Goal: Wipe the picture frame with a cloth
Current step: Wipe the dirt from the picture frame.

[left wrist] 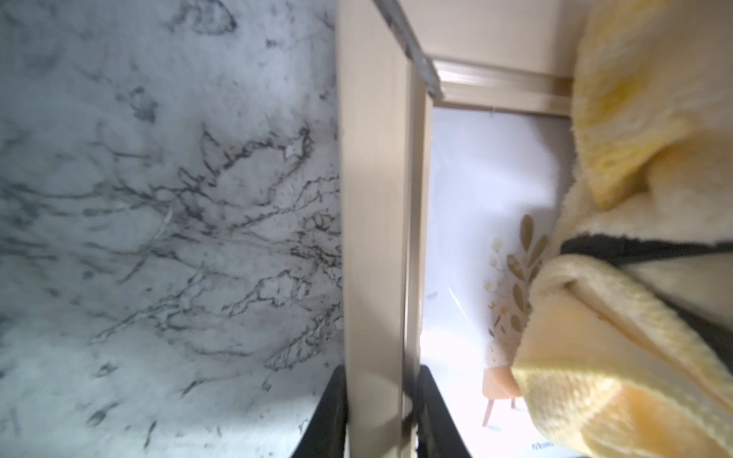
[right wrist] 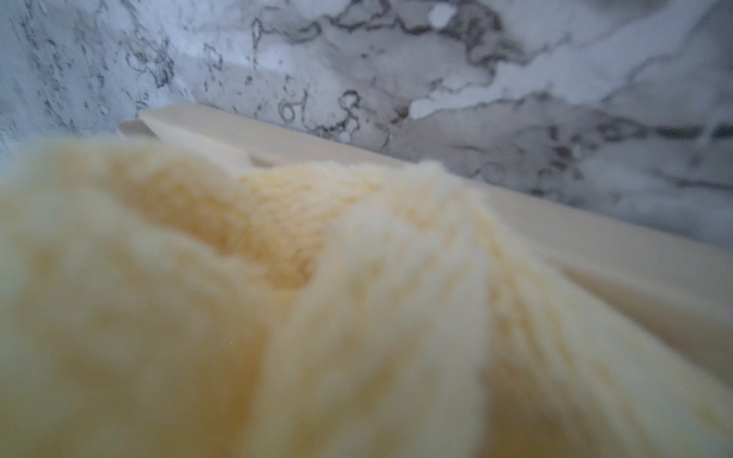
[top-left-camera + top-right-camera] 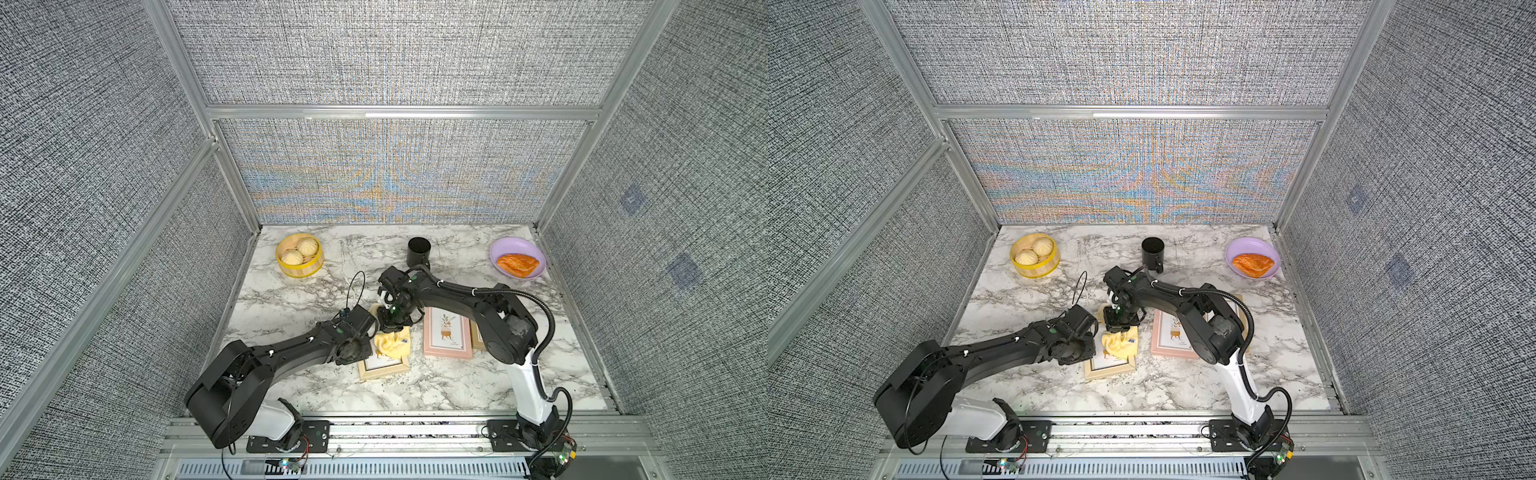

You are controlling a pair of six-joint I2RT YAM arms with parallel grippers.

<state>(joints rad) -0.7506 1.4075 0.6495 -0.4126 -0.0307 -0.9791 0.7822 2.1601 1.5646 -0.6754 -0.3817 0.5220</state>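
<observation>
Marble tabletop, buns in steamer, pastry in purple bowl, left fingers clamping picture frame, right fingers pinching cloth.

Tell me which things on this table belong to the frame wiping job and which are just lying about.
In the job: pale yellow cloth, bunched on the beige picture frame.

Lying about: pink picture frame; black mug; bamboo steamer holding buns; purple plate with an orange pastry; a partly hidden wooden frame.
</observation>
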